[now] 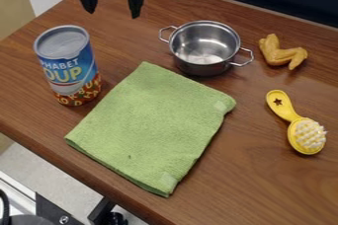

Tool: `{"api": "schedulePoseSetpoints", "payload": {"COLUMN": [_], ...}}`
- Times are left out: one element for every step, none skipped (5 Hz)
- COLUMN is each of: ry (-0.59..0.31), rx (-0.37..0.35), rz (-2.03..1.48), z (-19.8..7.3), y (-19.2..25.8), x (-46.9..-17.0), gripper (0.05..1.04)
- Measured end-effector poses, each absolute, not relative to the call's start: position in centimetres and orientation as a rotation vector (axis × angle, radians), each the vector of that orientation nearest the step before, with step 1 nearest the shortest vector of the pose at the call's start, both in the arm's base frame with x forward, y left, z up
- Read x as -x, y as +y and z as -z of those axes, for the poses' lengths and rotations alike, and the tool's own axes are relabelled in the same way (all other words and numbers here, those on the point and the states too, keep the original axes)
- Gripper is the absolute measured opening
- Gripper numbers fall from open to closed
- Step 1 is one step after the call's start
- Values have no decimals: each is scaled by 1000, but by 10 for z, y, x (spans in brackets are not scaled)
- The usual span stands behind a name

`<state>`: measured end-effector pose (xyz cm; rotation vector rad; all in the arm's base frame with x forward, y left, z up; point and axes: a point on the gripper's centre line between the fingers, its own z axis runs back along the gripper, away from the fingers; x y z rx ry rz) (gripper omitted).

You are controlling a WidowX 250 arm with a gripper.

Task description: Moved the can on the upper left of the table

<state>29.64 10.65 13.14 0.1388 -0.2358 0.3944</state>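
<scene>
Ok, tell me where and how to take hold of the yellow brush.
Grip the yellow brush by its narrow handle, coming straight down from above, with the jaws closing across the handle's long sides. It lies flat on the table, bristles up, and the slim handle looks easier to pinch than the wide, bristled head.

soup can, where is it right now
In the camera view, the soup can stands at upper left on the table, beside the green cloth.

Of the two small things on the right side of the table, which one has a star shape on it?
The yellow brush, with the star in its handle and pale bristles; the golden-brown chicken wing has neither.
</scene>
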Motion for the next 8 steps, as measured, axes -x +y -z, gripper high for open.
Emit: {"api": "schedulePoseSetpoints", "payload": {"ry": [-207, -187, -207, -226, -221, -238, -201, -139], "rx": [-131, -96, -52, -51, -67, -47, -43, -99], "rz": [-393, -384, -352, -356, -279, -205, -183, -200], "z": [-123, -128, -143, -155, -143, -140, -135, -116], "y": [105, 106, 109, 116, 113, 122, 130, 133], "x": [-294, -293, -287, -273, -227, -184, -161, -152], "gripper": [999, 999, 999, 999, 999, 999, 999, 999]}}
